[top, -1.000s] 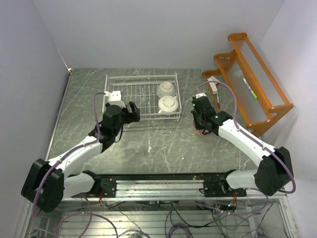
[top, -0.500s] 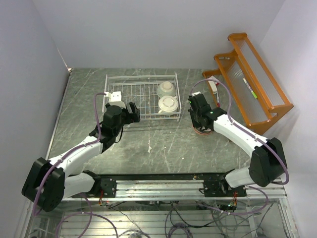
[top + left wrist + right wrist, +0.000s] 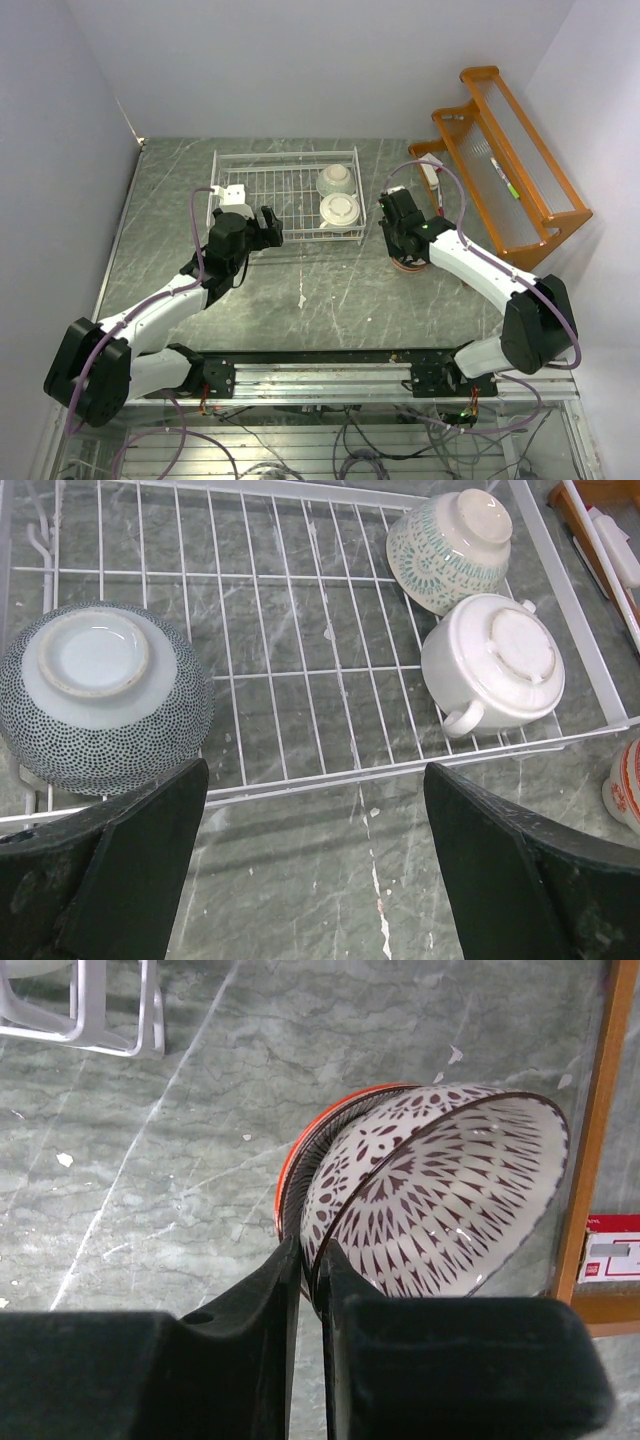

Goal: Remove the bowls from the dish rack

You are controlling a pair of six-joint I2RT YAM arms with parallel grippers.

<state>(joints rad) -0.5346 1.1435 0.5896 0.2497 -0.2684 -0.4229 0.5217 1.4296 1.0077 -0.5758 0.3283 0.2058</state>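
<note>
The white wire dish rack (image 3: 285,156) stands at the back centre. In the left wrist view (image 3: 300,778) it holds a grey dotted bowl (image 3: 100,695), a teal patterned bowl (image 3: 450,545) and a cream bowl with a small handle (image 3: 495,665), all upside down. My left gripper (image 3: 315,880) is open and empty over the table, just in front of the rack. My right gripper (image 3: 312,1260) is shut on the rim of a white bowl with a dark pattern (image 3: 450,1200). That bowl is tilted inside a red-and-white bowl (image 3: 300,1160) standing on the table right of the rack (image 3: 408,262).
An orange wooden shelf rack (image 3: 510,160) stands at the far right, close behind the red-and-white bowl; its edge shows in the right wrist view (image 3: 590,1160). The rack's right front corner (image 3: 90,1010) is just left of the right gripper.
My right gripper has shifted slightly left and away over the red-and-white bowl. The left arm has not moved.
</note>
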